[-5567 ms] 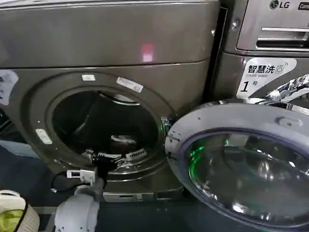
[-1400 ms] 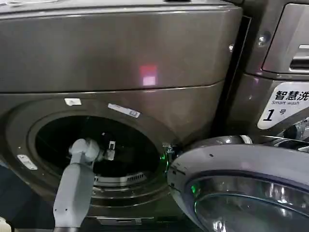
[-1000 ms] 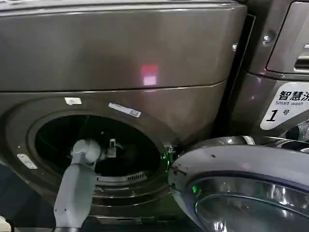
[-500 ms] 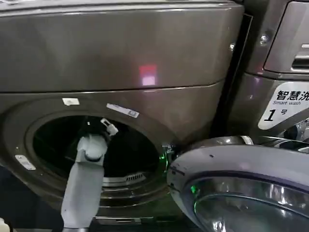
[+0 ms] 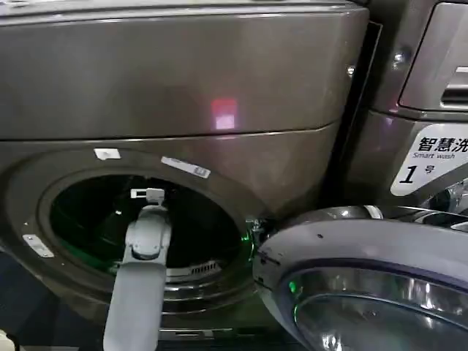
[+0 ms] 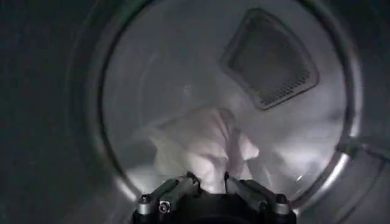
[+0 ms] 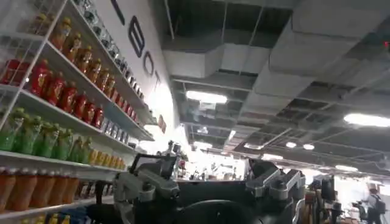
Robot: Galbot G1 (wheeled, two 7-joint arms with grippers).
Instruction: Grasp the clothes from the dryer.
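Since half a second ago the left arm has swung upright and reached deeper, its left gripper [image 5: 148,194] now at about 12 o'clock of the dryer [image 5: 183,88] mouth. From the wrist, its fingers stand apart around the clothes [image 6: 198,146] — a pale bundle on the drum floor, not yet clamped; closing looks next. Steel drum wall curves close all round, and the glass door [image 5: 365,285] hangs open at 4 o'clock. The right gripper [image 7: 210,185], aimed at shelves of bottles [image 7: 55,91], is open.
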